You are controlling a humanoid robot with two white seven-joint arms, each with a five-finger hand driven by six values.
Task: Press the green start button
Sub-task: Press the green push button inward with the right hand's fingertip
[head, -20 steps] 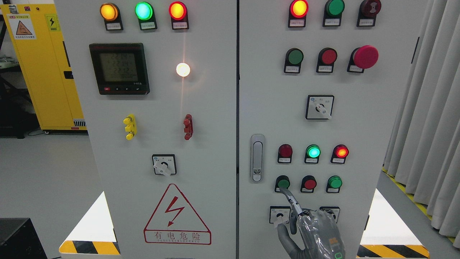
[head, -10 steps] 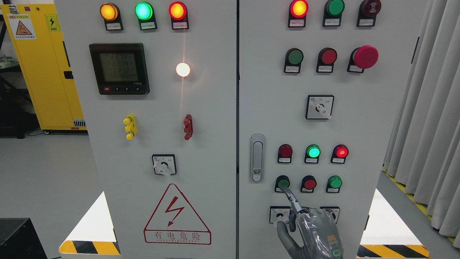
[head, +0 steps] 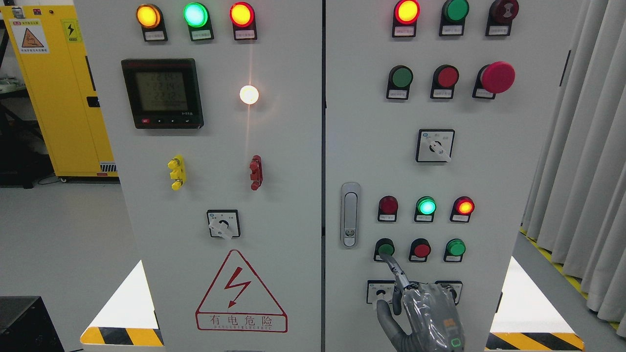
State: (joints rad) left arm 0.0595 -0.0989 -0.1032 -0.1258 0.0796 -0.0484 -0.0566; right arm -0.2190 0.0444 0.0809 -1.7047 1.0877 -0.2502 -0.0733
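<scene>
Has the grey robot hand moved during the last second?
Yes. The right hand slid slightly left and down against the selector switch, its fingertip remaining at the green button.

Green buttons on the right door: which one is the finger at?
The leftmost button in the lower row of three, beside the red one. The right hand has its index fingertip at its lower edge; the other green buttons are clear.

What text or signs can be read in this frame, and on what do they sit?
"有电危险": red lightning warning triangle on the left cabinet door.
Yellow cabinet: hazard triangle and lightning stickers, print too small.
Meter display: digits blurred.
Button and lamp tags, e.g. under the green button: unreadable.
</scene>
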